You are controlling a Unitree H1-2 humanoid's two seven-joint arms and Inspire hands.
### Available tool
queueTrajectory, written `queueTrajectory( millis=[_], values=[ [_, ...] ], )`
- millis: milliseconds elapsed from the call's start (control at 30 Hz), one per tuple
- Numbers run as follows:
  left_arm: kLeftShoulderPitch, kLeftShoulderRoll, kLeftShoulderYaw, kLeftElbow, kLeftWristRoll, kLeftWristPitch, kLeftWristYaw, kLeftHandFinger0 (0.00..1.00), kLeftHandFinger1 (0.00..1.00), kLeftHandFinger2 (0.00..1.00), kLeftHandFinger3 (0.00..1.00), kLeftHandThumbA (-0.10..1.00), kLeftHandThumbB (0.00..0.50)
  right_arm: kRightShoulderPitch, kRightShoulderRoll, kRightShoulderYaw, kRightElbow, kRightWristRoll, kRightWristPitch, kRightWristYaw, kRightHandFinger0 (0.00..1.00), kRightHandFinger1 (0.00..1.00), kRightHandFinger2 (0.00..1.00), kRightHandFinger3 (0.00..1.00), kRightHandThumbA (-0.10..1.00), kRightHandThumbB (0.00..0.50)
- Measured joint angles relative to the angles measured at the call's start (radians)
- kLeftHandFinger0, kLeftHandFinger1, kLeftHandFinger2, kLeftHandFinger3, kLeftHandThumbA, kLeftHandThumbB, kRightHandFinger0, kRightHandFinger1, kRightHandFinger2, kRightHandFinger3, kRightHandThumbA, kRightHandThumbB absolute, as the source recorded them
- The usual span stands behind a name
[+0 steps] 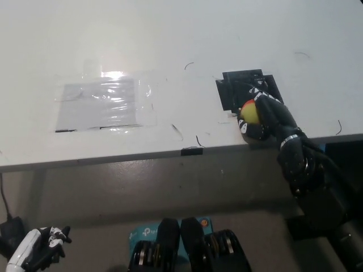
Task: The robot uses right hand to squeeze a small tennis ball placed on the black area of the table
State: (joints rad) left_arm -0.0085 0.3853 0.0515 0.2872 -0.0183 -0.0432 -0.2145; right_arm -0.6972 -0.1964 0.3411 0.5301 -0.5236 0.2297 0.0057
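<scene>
While wrapped around the small tennis ball (248, 109), clenching on it with fingers (253, 131) curled over its near side: right robot hand (265, 116), black, reaching in from the lower right; ball showing only as a yellow patch with a touch of red at the top, the rest hidden by the hand. Sitting at the near edge of the black area (238, 86), close to the front edge of the white tabletop (170, 45); touching the surface or lifted slightly, cannot tell. Lying well to the left of the ball on the same tabletop: clear plastic sheet (102, 103), flat, catching a glare at its upper edge. Marking the surface between sheet and black area: several thin dark scuffs. Resting at the bottom left corner, below tabletop level and well apart from the work: white left robot hand (41, 254); fingers in frame, released or closed cannot tell.
</scene>
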Motion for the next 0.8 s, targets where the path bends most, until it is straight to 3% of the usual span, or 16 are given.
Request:
queueTrajectory(
  millis=[167, 200, 233, 267, 300, 333, 367, 433, 467, 500, 533, 600, 633, 667, 767, 800],
  values=[
    [-0.012, 0.006, -0.008, 0.000, 0.007, -0.002, -0.013, 0.06, 0.07, 0.22, 0.31, 0.68, 0.466, 0.000, 0.011, -0.018, 0.055, 0.003, -0.041, -0.038, 0.97, 1.00, 1.00, 1.00, 0.27, 0.246],
    [-0.014, 0.007, -0.009, 0.000, 0.008, -0.003, -0.015, 0.05, 0.06, 0.22, 0.31, 0.68, 0.476, 0.000, 0.012, -0.019, 0.062, 0.003, -0.050, -0.044, 0.66, 0.95, 1.00, 1.00, 0.18, 0.188],
    [-0.015, 0.008, -0.010, 0.000, 0.010, -0.003, -0.016, 0.06, 0.06, 0.21, 0.31, 0.68, 0.471, 0.000, 0.014, -0.015, 0.074, 0.002, -0.064, -0.052, 0.43, 0.56, 0.81, 1.00, 0.03, 0.068],
    [-0.016, 0.008, -0.012, -0.001, 0.012, -0.002, -0.016, 0.07, 0.06, 0.21, 0.30, 0.68, 0.469, 0.000, 0.013, -0.011, 0.085, -0.001, -0.077, -0.058, 0.38, 0.49, 0.73, 1.00, -0.05, 0.077],
    [-0.016, 0.008, -0.015, -0.003, 0.014, -0.002, -0.016, 0.07, 0.07, 0.21, 0.31, 0.68, 0.473, 0.000, 0.012, -0.006, 0.100, -0.003, -0.093, -0.067, 0.20, 0.30, 0.52, 1.00, -0.10, 0.022],
    [-0.016, 0.008, -0.018, -0.008, 0.016, 0.000, -0.016, 0.07, 0.07, 0.23, 0.34, 0.66, 0.467, 0.000, 0.009, -0.001, 0.112, -0.006, -0.117, -0.082, 0.06, 0.18, 0.42, 1.00, -0.10, 0.001],
    [-0.017, 0.008, -0.021, -0.010, 0.016, 0.001, -0.016, 0.05, 0.05, 0.22, 0.33, 0.64, 0.457, 0.000, 0.006, 0.004, 0.122, -0.008, -0.136, -0.093, 0.01, 0.12, 0.36, 1.00, -0.10, 0.000],
    [-0.020, 0.008, -0.025, -0.012, 0.018, 0.002, -0.017, 0.04, 0.04, 0.22, 0.32, 0.66, 0.473, -0.002, 0.000, 0.019, 0.148, -0.020, -0.174, -0.123, 0.00, 0.18, 0.42, 1.00, -0.10, 0.000],
    [-0.023, 0.008, -0.027, -0.012, 0.018, 0.002, -0.017, 0.04, 0.05, 0.22, 0.32, 0.66, 0.467, -0.003, -0.003, 0.026, 0.162, -0.026, -0.193, -0.141, 0.00, 0.12, 0.33, 0.90, -0.10, 0.000],
    [-0.027, 0.009, -0.030, -0.013, 0.021, 0.003, -0.018, 0.05, 0.05, 0.22, 0.32, 0.66, 0.467, -0.005, -0.004, 0.037, 0.176, -0.035, -0.207, -0.160, 0.00, 0.15, 0.39, 0.75, -0.10, 0.000],
    [-0.029, 0.010, -0.031, -0.014, 0.021, 0.003, -0.018, 0.09, 0.08, 0.25, 0.35, 0.68, 0.471, -0.006, -0.004, 0.042, 0.182, -0.041, -0.213, -0.169, 0.00, 0.12, 0.34, 0.38, -0.10, 0.000],
    [-0.035, 0.014, -0.038, -0.027, 0.027, 0.007, -0.023, 0.09, 0.10, 0.27, 0.40, 0.72, 0.473, -0.006, -0.005, 0.063, 0.194, -0.064, -0.228, -0.210, 0.00, 0.11, 0.35, 0.03, -0.10, 0.015],
    [-0.037, 0.016, -0.043, -0.034, 0.032, 0.011, -0.024, 0.09, 0.09, 0.26, 0.40, 0.72, 0.479, -0.004, -0.005, 0.075, 0.199, -0.076, -0.232, -0.232, 0.00, 0.13, 0.39, 0.03, -0.10, 0.017],
    [-0.039, 0.018, -0.047, -0.037, 0.036, 0.012, -0.024, 0.09, 0.09, 0.25, 0.39, 0.71, 0.484, -0.002, -0.004, 0.080, 0.205, -0.087, -0.239, -0.255, 0.00, 0.23, 0.56, 0.14, -0.10, 0.033],
    [-0.044, 0.021, -0.053, -0.042, 0.047, 0.016, -0.028, 0.12, 0.09, 0.23, 0.40, 0.72, 0.495, 0.014, 0.002, 0.096, 0.222, -0.117, -0.265, -0.337, 0.00, 0.25, 0.58, 0.47, -0.10, 0.203],
    [-0.045, 0.021, -0.054, -0.043, 0.049, 0.017, -0.029, 0.13, 0.09, 0.23, 0.39, 0.73, 0.496, 0.018, 0.006, 0.099, 0.232, -0.124, -0.273, -0.363, 0.00, 0.22, 0.55, 0.43, -0.10, 0.217]
  ],
)
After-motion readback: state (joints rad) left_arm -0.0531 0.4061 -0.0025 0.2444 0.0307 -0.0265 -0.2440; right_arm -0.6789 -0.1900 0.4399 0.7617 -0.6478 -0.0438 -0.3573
